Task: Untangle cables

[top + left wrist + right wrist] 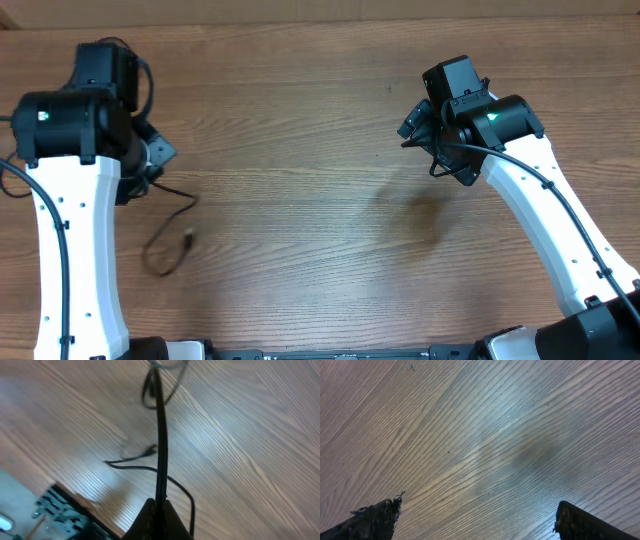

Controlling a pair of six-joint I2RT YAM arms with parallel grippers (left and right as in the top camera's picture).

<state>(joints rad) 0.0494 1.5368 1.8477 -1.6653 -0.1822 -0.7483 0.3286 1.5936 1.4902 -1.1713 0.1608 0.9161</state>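
left gripper (160,509) clamped on a cable (161,435) (it runs straight); right gripper (479,504) wide, holding nothing.

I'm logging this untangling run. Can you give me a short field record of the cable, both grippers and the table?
cable: thin black cord, one end held, the rest hanging in the air
left gripper: shut on cable
right gripper: open, empty, over bare wood
table: wood grain
knot: none visible
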